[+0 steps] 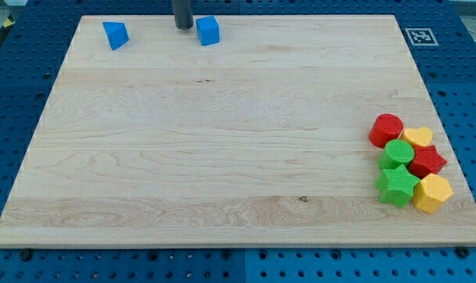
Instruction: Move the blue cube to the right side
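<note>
Our tip [182,27], the lower end of the straight dark rod, rested on the pale wooden board [222,141] near the view's top edge, a little left of centre. We carried no fingers or jaws at all, so there was nothing to stand apart, together or clamped; the rod simply ended in that blunt tip.

Just beside our tip, on the view's right, sat the small blue plastic cube [208,31], the thing the task names. We could not tell whether our tip touched it or stood a sliver apart. The cube lay close to the board's top edge, in the view's left half, well apart from the right side.

Further toward the view's left, also near the top edge, lay a blue wedge-like block [116,34], apart from both our tip and the cube.

Far across the board, at the view's lower right, a tight cluster of blocks pressed together. A red cylinder [386,130] stood at its upper left, with a yellow heart-shaped block [418,137] just to its right. Below them sat a green rounded block [398,152] and a red star-shaped block [427,161]. At the bottom were a green star [397,185] and a yellow hexagonal block [433,193], near the board's right edge.

The board lay on a blue perforated table [17,86].
</note>
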